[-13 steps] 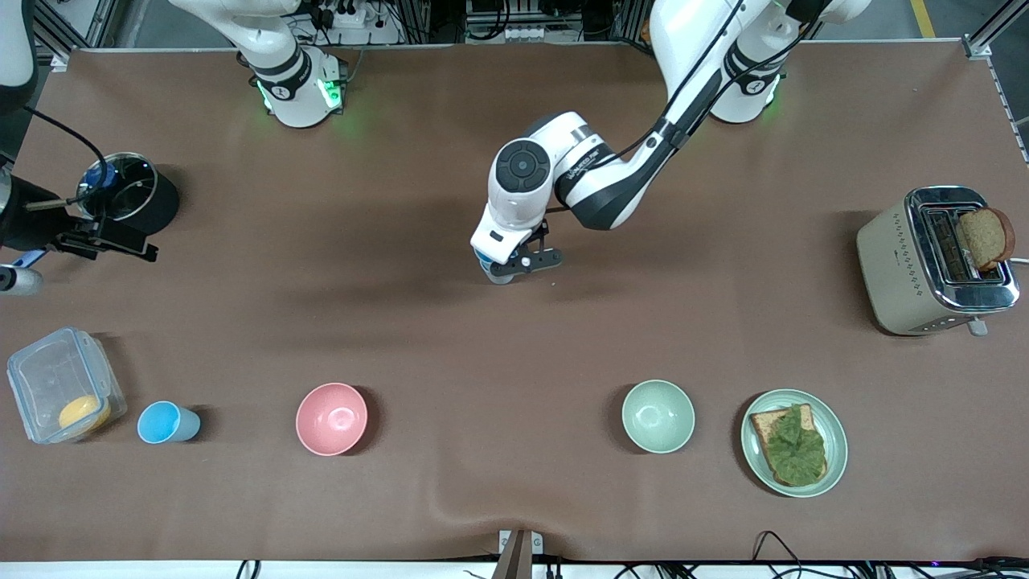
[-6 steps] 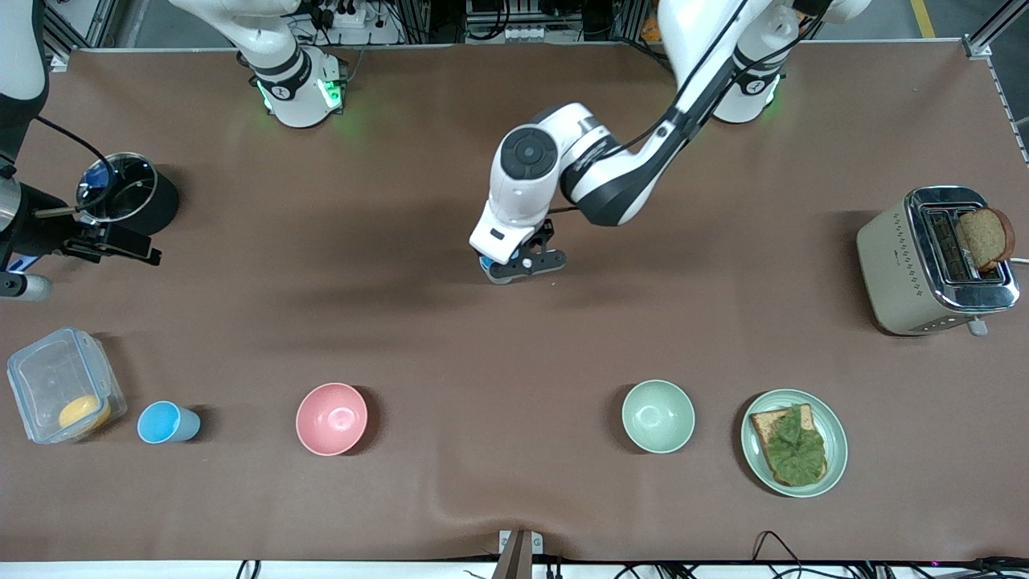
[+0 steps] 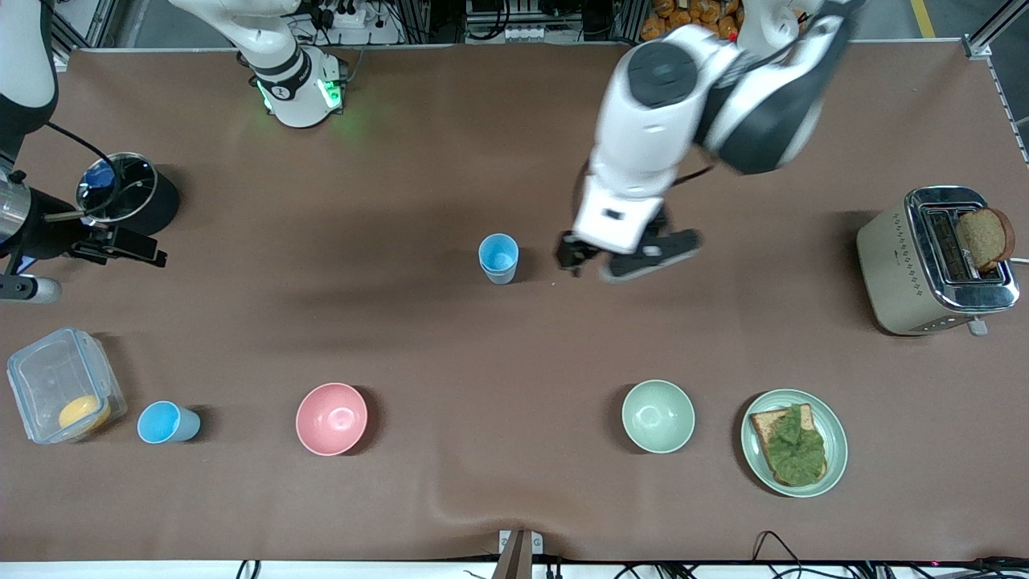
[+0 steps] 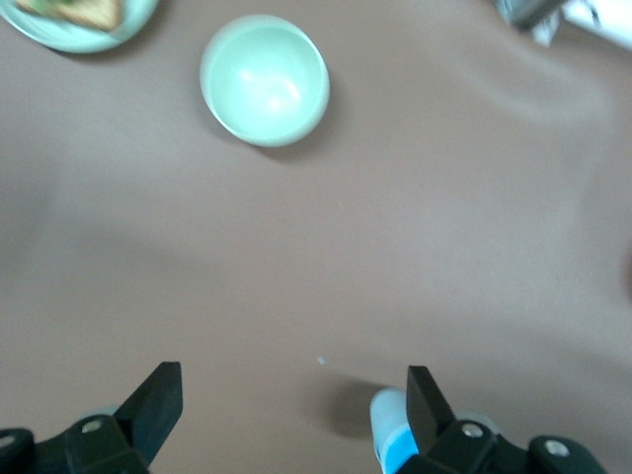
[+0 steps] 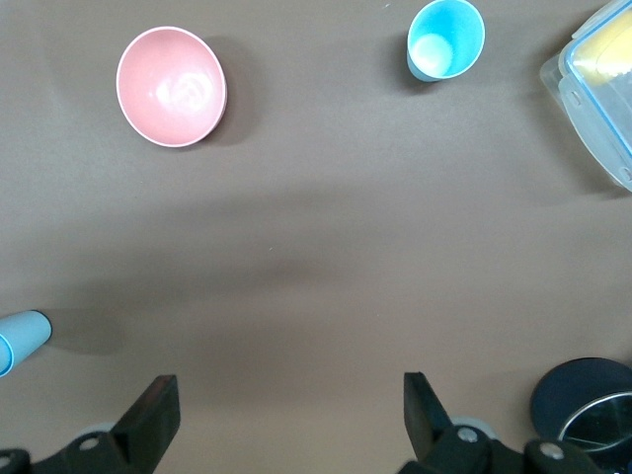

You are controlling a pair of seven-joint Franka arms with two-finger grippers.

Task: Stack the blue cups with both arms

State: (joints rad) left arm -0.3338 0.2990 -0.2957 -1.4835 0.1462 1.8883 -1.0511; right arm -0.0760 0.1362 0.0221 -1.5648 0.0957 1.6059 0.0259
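Blue plastic is at stake. At nine o'clock over the brown worktop [image 3: 402, 338], the right claw [image 5: 288, 405] hangs wide open and empty. One small tapered light-blue cup [image 3: 167, 422] stands at seven o'clock, just beside a clear lidded plastic box [image 3: 48, 378]; a finger clipping that box could topple it. Another light-blue cup [image 3: 498, 257] sits mid-worktop, with the left claw [image 3: 623, 259] at its three o'clock, spread and empty. No writing is legible.

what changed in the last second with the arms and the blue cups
The left gripper let go of the middle blue cup, opened and rose away toward the left arm's end of the table. The right gripper barely moved, open near the black pot. The other blue cup and both bowls stayed.
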